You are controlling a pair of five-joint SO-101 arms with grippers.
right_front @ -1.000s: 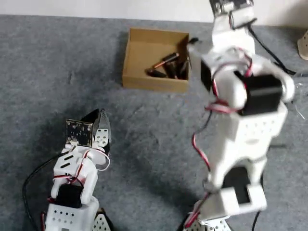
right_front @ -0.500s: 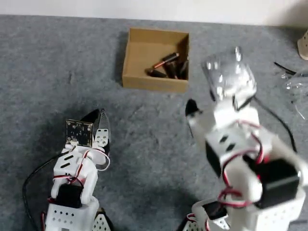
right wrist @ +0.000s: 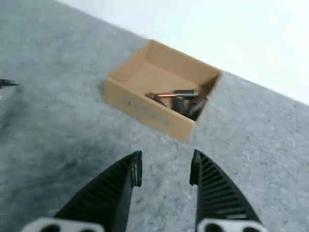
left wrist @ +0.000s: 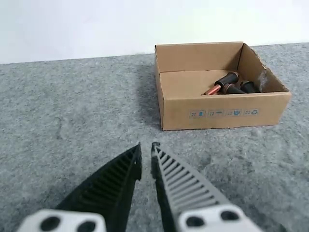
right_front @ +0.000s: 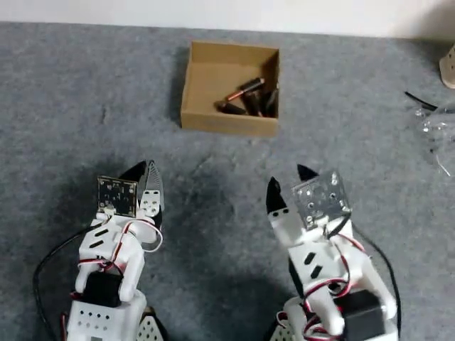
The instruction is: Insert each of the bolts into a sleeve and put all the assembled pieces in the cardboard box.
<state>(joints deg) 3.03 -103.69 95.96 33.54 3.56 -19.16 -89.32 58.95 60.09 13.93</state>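
Bolt-and-sleeve pieces (right_front: 249, 96) lie heaped toward the right wall of the cardboard box (right_front: 213, 119). The left gripper (right_front: 146, 169), nearly closed and empty, and the right gripper (right_front: 289, 179), parted and empty, hang low and well apart from the box. A low reach risks clipping the box's near wall and shoving it. Open worktop (right_front: 71, 85) lies between; loose cables (right_front: 419, 101) crowd the right edge.
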